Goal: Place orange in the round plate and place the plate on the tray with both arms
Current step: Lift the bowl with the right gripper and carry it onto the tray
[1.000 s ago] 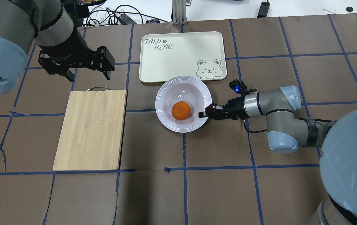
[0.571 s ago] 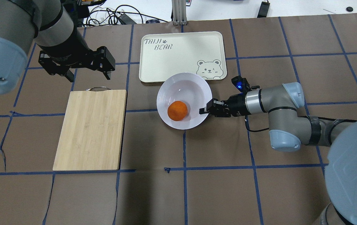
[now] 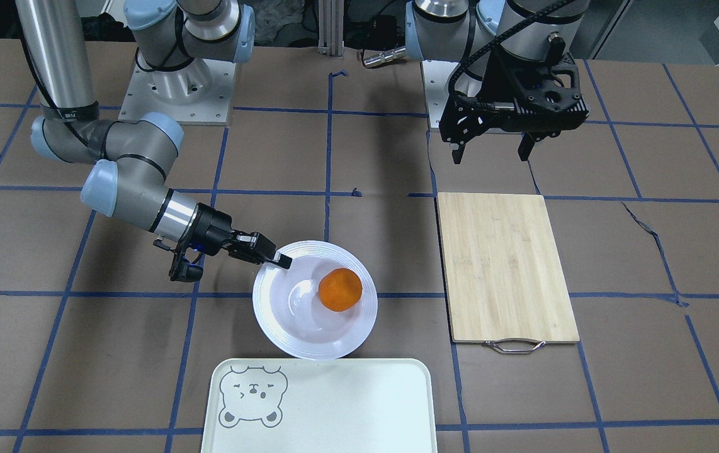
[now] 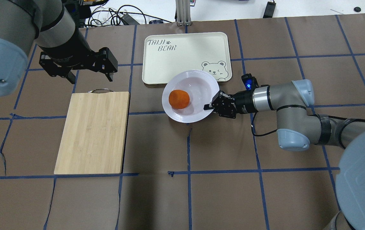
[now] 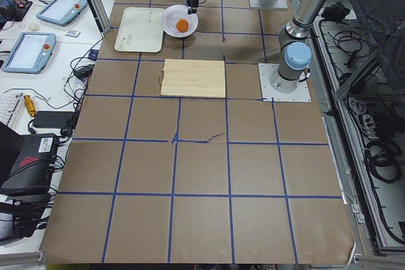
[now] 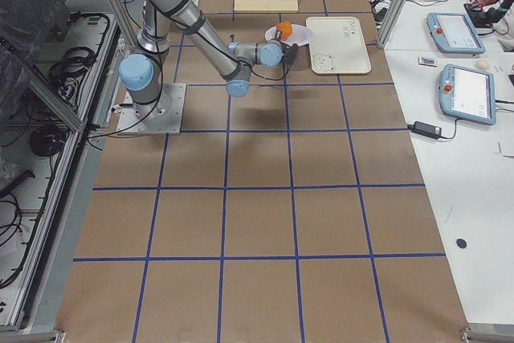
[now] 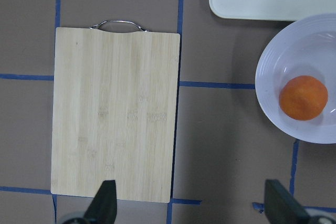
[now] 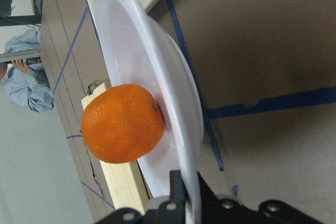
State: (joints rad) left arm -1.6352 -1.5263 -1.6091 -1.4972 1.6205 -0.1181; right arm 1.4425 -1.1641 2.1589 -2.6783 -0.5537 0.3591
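The orange [image 4: 179, 99] lies in the round plate [image 4: 201, 84], toward the side away from my right gripper [image 4: 208, 106]. That gripper is shut on the plate's right rim, and the rim runs between its fingers in the right wrist view [image 8: 186, 192]. The plate's far rim overlaps the near edge of the tray [image 4: 185, 54]. The plate [image 3: 290, 318] looks raised and tilted at the gripped side. My left gripper [image 4: 91, 76] hangs open and holds nothing, above the table just beyond the cutting board. The left wrist view shows the orange [image 7: 303, 97] and plate [image 7: 275, 72] at its right.
A bamboo cutting board [image 4: 93, 132] with a metal handle lies left of the plate. Cables and a metal post [image 4: 181, 12] sit beyond the table's far edge. A person [image 8: 26, 85] shows at the side benches in the right wrist view.
My right gripper has lifted the plate a little, shifting it only slightly toward the tray. The orange has rolled left inside the plate. The left arm has not moved.
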